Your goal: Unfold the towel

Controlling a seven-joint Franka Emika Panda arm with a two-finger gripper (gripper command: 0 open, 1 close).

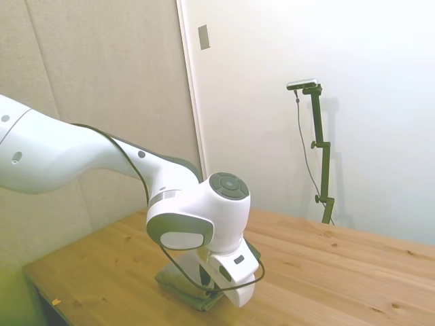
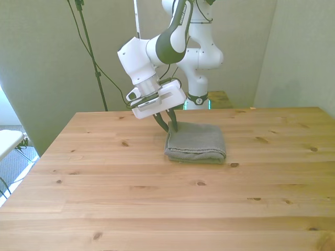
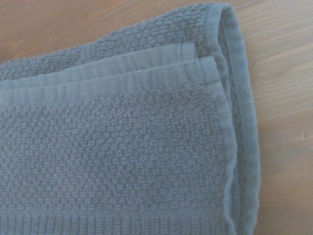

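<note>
Side view: we see the arm (image 1: 81,159) coming in from the picture's left, forearm sloping down to a bent wrist, gripper head low over the wooden table (image 1: 326,272). Wrist housing blocks most of the gripper (image 1: 207,285); we can't tell the finger gap from here. The towel (image 1: 178,284) shows only as a dark folded slab under the head, around mid-table.

Front view: we get the gripper (image 2: 168,124) tilted, white head slanted, two dark fingers (image 2: 163,124) pointing down with a narrow gap between them, nothing held. The tips sit at the far corner of the towel (image 2: 196,142) on the front view's left; we can't tell if they touch it. Towel lies folded and flat around mid-table (image 2: 157,198), long axis running across the front view left to right, the thick rounded fold facing the camera.

Wrist view: towel (image 3: 112,156) fills most of the picture, stacked hemmed edges and a doubled corner showing, bare wood (image 3: 288,73) beside it.
</note>
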